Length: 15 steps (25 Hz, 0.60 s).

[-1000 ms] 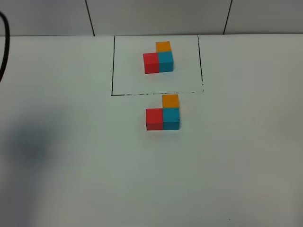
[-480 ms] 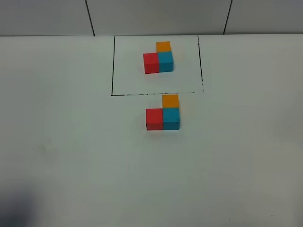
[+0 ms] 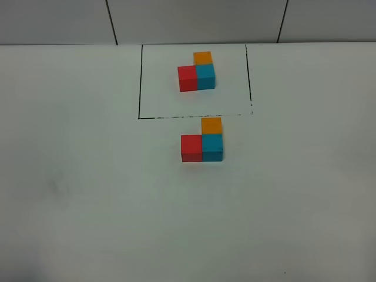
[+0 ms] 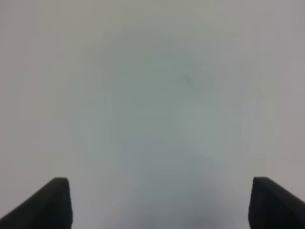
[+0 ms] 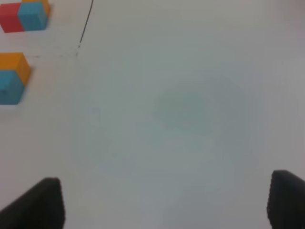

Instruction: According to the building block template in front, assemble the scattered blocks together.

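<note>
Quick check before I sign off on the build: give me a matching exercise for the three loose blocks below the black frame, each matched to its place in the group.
Things:
1. red block
2. blue block
3. orange block

Places:
A. corner of the L, touching both others
B. far end, closest to the black frame
C. left end of the near row

Pairs: 1-C, 2-A, 3-B
</note>
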### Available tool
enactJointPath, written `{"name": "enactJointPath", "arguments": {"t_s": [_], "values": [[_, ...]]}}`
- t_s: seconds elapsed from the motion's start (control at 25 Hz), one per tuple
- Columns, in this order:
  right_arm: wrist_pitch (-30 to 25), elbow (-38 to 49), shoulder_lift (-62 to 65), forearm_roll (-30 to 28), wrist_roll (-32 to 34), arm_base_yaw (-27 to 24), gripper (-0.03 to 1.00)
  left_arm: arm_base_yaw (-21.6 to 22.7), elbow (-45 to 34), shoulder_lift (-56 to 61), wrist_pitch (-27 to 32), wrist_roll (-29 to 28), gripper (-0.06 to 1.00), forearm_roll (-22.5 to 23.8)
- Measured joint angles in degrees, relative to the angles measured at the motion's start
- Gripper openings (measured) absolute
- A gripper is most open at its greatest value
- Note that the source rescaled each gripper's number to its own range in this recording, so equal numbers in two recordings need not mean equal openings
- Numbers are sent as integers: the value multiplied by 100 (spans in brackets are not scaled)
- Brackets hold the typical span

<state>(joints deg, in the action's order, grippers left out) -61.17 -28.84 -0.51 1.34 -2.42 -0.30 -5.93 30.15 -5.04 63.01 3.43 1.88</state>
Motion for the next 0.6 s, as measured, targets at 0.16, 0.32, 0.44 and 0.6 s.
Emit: {"name": "enactJointPath", "arguments": {"t_s": [0.16, 0.32, 0.44, 0.6], "values": [[0, 0, 0, 0, 14, 0, 73, 0, -75, 372, -131, 240, 73, -188], [0, 0, 0, 0, 31, 0, 73, 0, -113, 533, -185, 275, 73, -188], [0, 0, 0, 0, 43, 0, 73, 0, -113, 533, -219, 282, 73, -188], [0, 0, 0, 0, 49, 0, 73, 0, -113, 533, -218, 282, 73, -188]]}}
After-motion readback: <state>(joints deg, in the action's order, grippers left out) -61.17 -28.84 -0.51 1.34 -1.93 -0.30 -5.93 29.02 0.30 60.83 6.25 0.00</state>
